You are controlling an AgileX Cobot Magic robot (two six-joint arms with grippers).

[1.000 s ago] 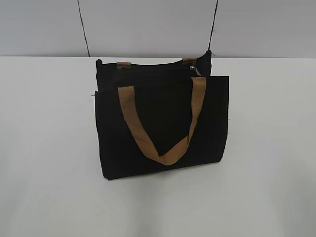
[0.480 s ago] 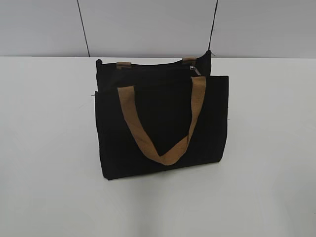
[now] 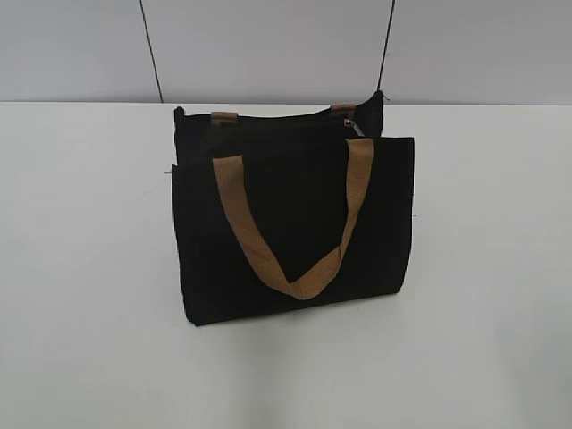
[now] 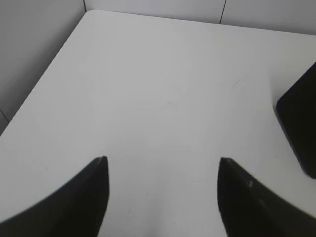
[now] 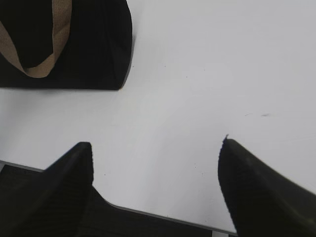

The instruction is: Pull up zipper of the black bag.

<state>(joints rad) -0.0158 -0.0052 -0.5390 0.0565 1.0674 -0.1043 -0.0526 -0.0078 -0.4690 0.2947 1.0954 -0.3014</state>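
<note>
The black bag [image 3: 295, 223] stands upright in the middle of the white table, its tan front handle [image 3: 299, 259] hanging down over the front pocket panel. The zipper runs along the top edge; its small silvery pull tab [image 3: 357, 128] sits near the right end. Neither gripper shows in the exterior view. My left gripper [image 4: 163, 160] is open and empty above bare table, with a corner of the bag [image 4: 301, 128] at the right edge of its view. My right gripper [image 5: 155, 143] is open and empty near the table's front edge, with the bag [image 5: 94, 44] at the upper left of its view.
The white table [image 3: 483, 268] extends to all sides of the bag. A grey panelled wall [image 3: 268, 49] stands behind it. The table's front edge [image 5: 163, 217] shows in the right wrist view, and its far left corner [image 4: 86, 12] in the left wrist view.
</note>
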